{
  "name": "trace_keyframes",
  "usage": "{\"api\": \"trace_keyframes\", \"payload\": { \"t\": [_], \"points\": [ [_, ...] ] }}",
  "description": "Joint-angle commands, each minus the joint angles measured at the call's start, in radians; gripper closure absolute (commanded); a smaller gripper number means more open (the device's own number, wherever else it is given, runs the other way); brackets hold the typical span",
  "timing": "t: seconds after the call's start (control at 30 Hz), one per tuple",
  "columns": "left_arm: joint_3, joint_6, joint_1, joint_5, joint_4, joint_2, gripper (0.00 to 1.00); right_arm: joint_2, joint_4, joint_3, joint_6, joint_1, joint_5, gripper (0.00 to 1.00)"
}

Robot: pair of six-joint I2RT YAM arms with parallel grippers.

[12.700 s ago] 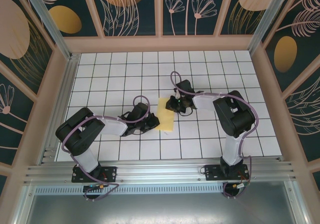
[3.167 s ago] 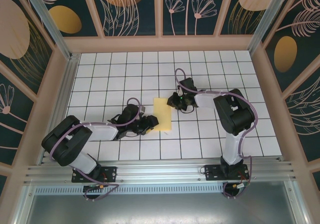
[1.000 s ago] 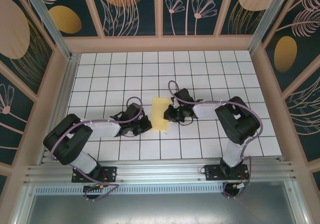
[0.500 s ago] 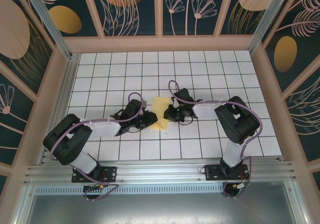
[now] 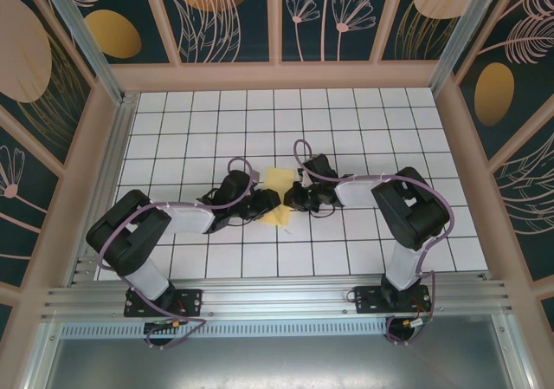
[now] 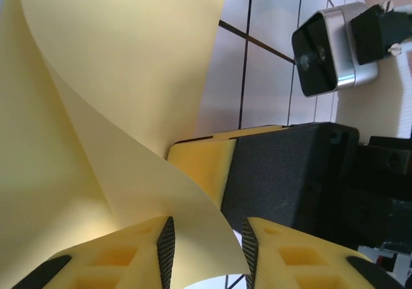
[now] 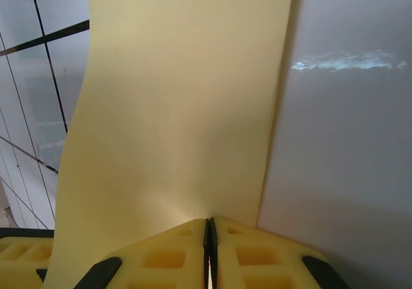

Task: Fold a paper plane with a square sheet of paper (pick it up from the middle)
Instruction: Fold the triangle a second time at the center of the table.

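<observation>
The pale yellow sheet of paper lies folded into a narrow strip at the middle of the white grid table, its near part lifted and curled. My right gripper is at its right edge, and the right wrist view shows its jaws shut on the edge of the paper. My left gripper is at the paper's left side. In the left wrist view it stands open, and a curled flap of the paper runs down between its fingers. Just beyond is a yellow finger of the right gripper.
The right arm's silver wrist camera and black body sit close ahead of my left fingers. Wooden walls ring the white grid table. An aluminium rail runs along the near edge.
My left gripper has risen a little at the paper and opened from shut. The paper's near left part has lifted and curled. The right gripper has held its grip in place.
</observation>
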Motion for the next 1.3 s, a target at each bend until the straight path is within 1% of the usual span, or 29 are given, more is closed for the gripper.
{"api": "trace_keyframes", "payload": {
  "t": [0.0, 0.17, 0.3, 0.4, 0.5, 0.67, 0.9, 1.0, 1.07, 1.17, 1.27],
  "points": [
    [0.025, -0.039, -0.005, 0.018, 0.1, 0.028, 0.62, 0.025, -0.022, -0.033, 0.013, -0.012, 0.022, 0.88],
    [-0.001, -0.085, -0.005, -0.011, 0.152, 0.048, 0.61, 0.015, -0.012, -0.049, 0.017, -0.018, 0.022, 0.88],
    [-0.019, -0.119, -0.005, -0.053, 0.194, 0.055, 0.64, 0.0, 0.03, -0.065, 0.012, -0.027, -0.001, 0.88],
    [-0.028, -0.137, -0.005, -0.057, 0.228, 0.071, 0.65, -0.012, 0.043, -0.062, 0.001, -0.031, -0.012, 0.87],
    [-0.031, -0.147, -0.005, -0.05, 0.251, 0.103, 0.63, -0.016, 0.042, -0.059, -0.004, -0.037, -0.017, 0.85],
    [-0.036, -0.15, -0.005, -0.058, 0.251, 0.108, 0.6, -0.049, 0.059, -0.072, 0.003, -0.049, -0.024, 0.84],
    [-0.032, -0.142, -0.005, -0.061, 0.24, 0.113, 0.6, -0.124, 0.108, -0.106, 0.01, -0.054, -0.02, 0.87],
    [-0.027, -0.143, -0.005, -0.059, 0.241, 0.126, 0.63, -0.135, 0.121, -0.116, 0.005, -0.055, -0.023, 0.87],
    [-0.026, -0.147, -0.005, -0.057, 0.247, 0.133, 0.65, -0.142, 0.144, -0.125, 0.004, -0.055, -0.039, 0.86],
    [-0.03, -0.149, -0.005, -0.055, 0.25, 0.135, 0.7, -0.15, 0.163, -0.129, -0.003, -0.055, -0.057, 0.8],
    [-0.032, -0.148, -0.005, -0.054, 0.249, 0.134, 0.75, -0.14, 0.147, -0.114, -0.016, -0.055, -0.053, 0.76]
  ]
}}
